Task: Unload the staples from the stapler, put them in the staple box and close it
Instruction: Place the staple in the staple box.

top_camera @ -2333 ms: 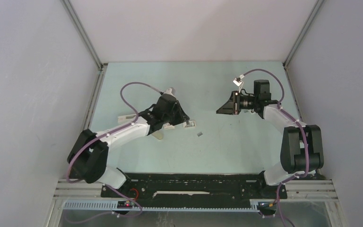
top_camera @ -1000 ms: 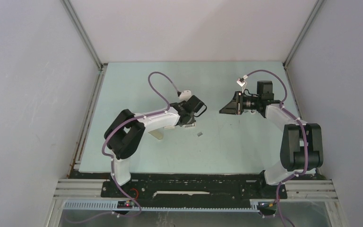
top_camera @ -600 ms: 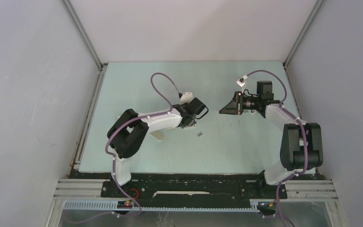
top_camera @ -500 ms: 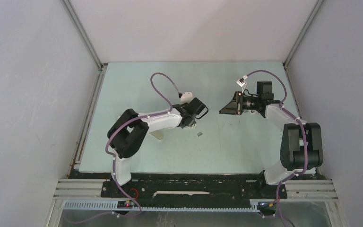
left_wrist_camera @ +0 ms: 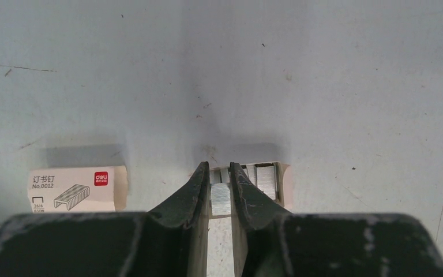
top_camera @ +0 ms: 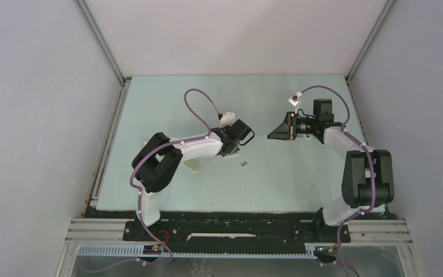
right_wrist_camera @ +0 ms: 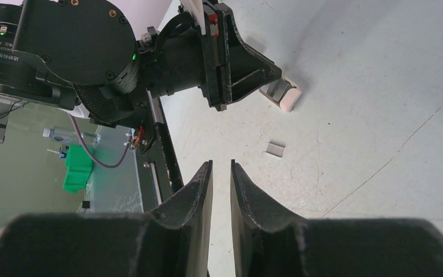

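My left gripper points down into a small open cardboard tray and is shut on a short grey strip of staples that fills the gap between its fingers. More staple strips lie in the tray. In the top view the left gripper is at mid-table. Another loose strip lies on the table, also in the right wrist view. My right gripper hovers to the right, its fingers a narrow slit apart and empty. A white object by the left forearm may be the stapler.
A white labelled staple box lies left of the tray. In the right wrist view the left gripper stands just above the tray. Grey walls enclose the pale green table on three sides.
Since 2.3 s ago the left arm folded its elbow back and its gripper shifted right. Over the last second both arms have barely moved.
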Controlling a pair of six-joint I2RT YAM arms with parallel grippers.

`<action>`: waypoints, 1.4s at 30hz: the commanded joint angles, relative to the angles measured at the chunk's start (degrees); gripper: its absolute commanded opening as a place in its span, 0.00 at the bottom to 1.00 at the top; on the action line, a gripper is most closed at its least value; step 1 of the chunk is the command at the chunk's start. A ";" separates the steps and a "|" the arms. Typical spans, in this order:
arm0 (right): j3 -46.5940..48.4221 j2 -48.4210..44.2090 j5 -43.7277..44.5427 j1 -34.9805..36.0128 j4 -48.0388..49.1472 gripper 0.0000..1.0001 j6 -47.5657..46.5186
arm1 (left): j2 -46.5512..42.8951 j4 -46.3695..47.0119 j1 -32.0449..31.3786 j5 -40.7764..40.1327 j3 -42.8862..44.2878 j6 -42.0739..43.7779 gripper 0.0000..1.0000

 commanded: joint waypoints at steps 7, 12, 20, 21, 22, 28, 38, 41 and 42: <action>1.79 0.32 -1.61 -0.42 1.25 0.24 -0.32 | -1.76 1.47 -0.69 -5.94 2.30 -1.12 0.20; 1.72 0.44 -1.61 -0.40 1.25 0.24 -0.33 | -1.97 1.79 -1.59 -8.28 2.30 -1.48 0.20; 1.79 0.29 -1.90 -0.42 1.12 0.24 -0.44 | -2.88 5.85 -3.33 -11.32 0.13 -1.56 0.19; 1.79 0.25 -1.94 -0.42 1.08 0.24 -0.52 | -3.01 6.34 -3.38 -11.56 -0.17 -1.62 0.20; 1.79 0.14 -1.96 -0.42 1.00 0.24 -0.57 | -3.06 6.62 -3.42 -11.74 -0.32 -1.67 0.19; 1.78 0.00 -1.96 -0.43 0.92 0.23 -0.70 | -3.63 6.80 -4.34 -14.41 -1.50 -3.17 0.19; 1.79 -0.03 -1.96 -0.47 0.65 0.23 -1.01 | -3.14 6.10 -5.13 -15.11 -2.65 -6.06 0.19; 1.74 -0.15 -1.96 -0.50 0.63 0.23 -1.00 | -3.07 5.38 -5.19 -15.12 -3.01 -7.24 0.19; 1.79 -0.19 -2.05 -0.49 0.63 0.23 -1.06 | -2.88 5.11 -5.19 -15.15 -3.02 -7.54 0.19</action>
